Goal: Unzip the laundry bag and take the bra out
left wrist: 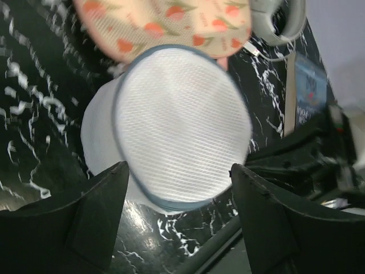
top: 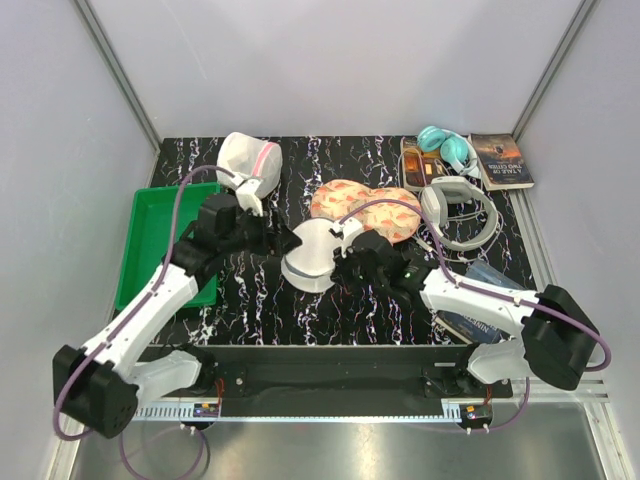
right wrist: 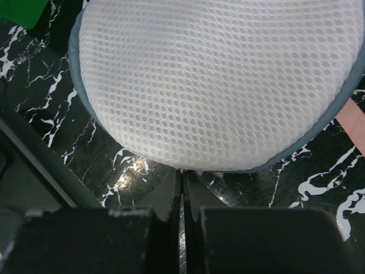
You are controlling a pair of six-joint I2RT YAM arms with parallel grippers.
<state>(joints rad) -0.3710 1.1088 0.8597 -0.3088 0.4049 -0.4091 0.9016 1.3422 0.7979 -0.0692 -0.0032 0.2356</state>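
Observation:
The laundry bag (top: 308,257) is a round white mesh pouch with a grey zip band, at the table's middle between my two grippers. In the left wrist view its round face (left wrist: 182,125) tilts toward the camera. My left gripper (top: 268,240) is open, its fingers (left wrist: 97,211) spread either side of the bag's near edge without touching it. My right gripper (top: 338,262) is shut, its fingertips (right wrist: 174,185) pinching a small tab at the grey rim of the bag (right wrist: 217,80). The bra is in view.
A pink-orange floral two-cup item (top: 365,207) lies just behind the bag. A white mesh pouch with pink trim (top: 248,160) is at the back left, and a green tray (top: 150,240) at the left. White headphones (top: 460,210), teal headphones (top: 447,148) and a book (top: 500,160) are at the right.

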